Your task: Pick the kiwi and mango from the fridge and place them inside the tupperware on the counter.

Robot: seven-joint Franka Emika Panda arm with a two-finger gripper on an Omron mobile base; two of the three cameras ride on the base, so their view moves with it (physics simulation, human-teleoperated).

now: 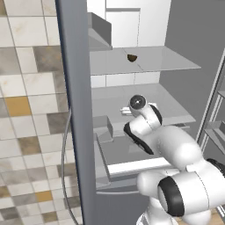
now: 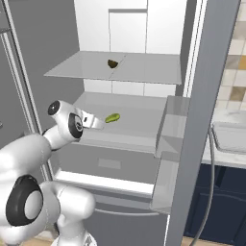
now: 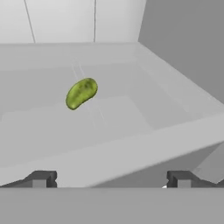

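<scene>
While the arm reaches into the open fridge (image 2: 144, 125), the gripper (image 3: 111, 179) sits at the front lip of the middle shelf, fingers spread wide apart with nothing between them. Just beyond, the mango (image 3: 81, 92) lies on that same shelf, a little left of the gripper's line in the hand view and a short way further in; the right base view has it just past the hand, not touched. So this looks like the approach for the first pick, mango before kiwi. Next move, I'd say: push forward over the shelf, nudge left to centre the fruit between the fingers, then close, gently, since that rounded shape could roll away. Further up and back, the kiwi (image 2: 112, 63) waits on the upper shelf, near its middle. Far right, the tupperware (image 2: 230, 137) rests on the counter (image 2: 218, 117), nothing in it that I can see.
</scene>
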